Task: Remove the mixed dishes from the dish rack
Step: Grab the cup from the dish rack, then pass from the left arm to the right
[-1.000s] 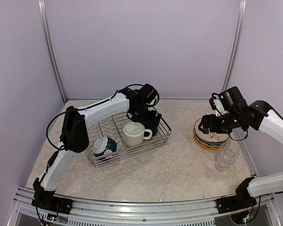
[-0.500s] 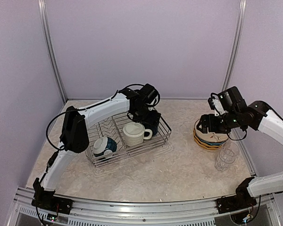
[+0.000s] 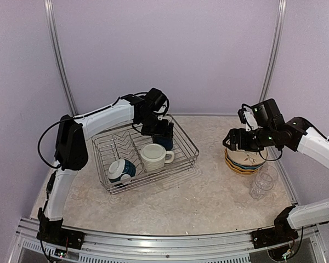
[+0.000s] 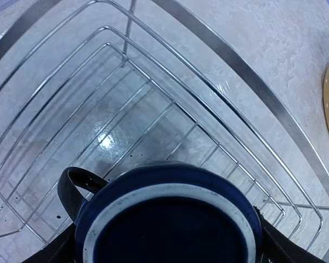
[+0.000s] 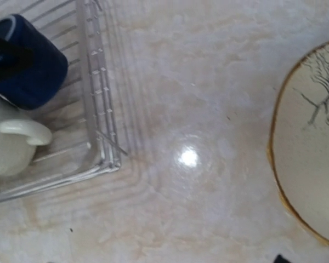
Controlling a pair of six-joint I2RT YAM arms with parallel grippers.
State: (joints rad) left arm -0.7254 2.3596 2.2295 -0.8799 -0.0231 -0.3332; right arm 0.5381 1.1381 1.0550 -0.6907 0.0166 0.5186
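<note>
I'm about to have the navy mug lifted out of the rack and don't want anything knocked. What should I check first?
1. Left pincer fingers on both sides of the navy mug: ok.
2. Mug bottom free of the dish rack wires: cannot tell.
3. Gap to the cream mug: cannot tell; they sit close.
4. Right pincer open, empty, away from the rack: ok.
5. Bare table between rack and plate stack for set-down: ok.
</note>
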